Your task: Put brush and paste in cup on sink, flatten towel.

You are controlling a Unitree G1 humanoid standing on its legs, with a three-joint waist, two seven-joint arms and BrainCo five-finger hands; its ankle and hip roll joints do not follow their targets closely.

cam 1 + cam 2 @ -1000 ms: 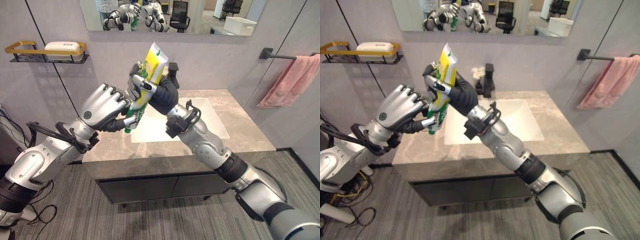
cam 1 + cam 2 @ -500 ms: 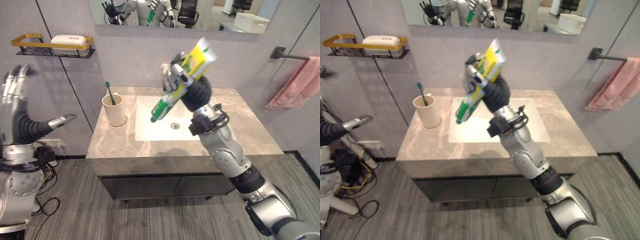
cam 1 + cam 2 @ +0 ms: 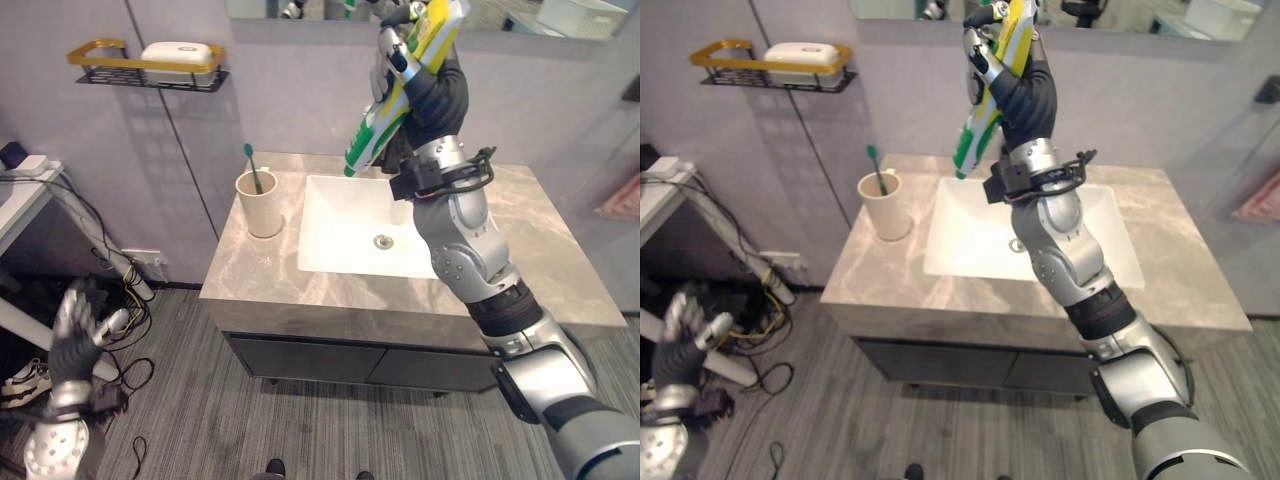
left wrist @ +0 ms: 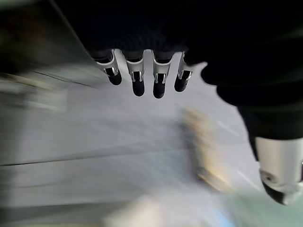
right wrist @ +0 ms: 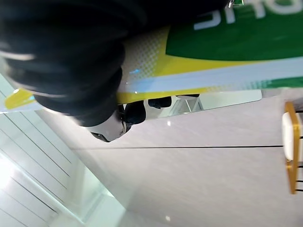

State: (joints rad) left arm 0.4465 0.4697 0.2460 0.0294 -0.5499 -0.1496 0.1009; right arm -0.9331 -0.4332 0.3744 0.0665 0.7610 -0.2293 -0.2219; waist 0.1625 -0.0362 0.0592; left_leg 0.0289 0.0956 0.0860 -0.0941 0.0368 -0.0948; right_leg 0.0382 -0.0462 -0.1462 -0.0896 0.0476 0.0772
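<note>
With my left hand (image 3: 82,322) now dropped low beside the vanity, fingers relaxed and empty, my right hand (image 3: 432,82) alone clasps the yellow-and-green toothpaste tube (image 3: 398,88) high above the white basin (image 3: 350,215), and delivery to the beige cup (image 3: 259,203), which holds the green toothbrush (image 3: 251,167), comes next.

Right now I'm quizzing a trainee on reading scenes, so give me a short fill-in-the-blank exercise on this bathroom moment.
1. The toothpaste tube is held in the robot's ____ hand.
2. The green toothbrush stands in the ____ on the counter.
3. The cup sits to the ____ of the sink.
4. The left hand, low beside the counter, holds ____.

Missing words: right; cup; left; nothing
</note>
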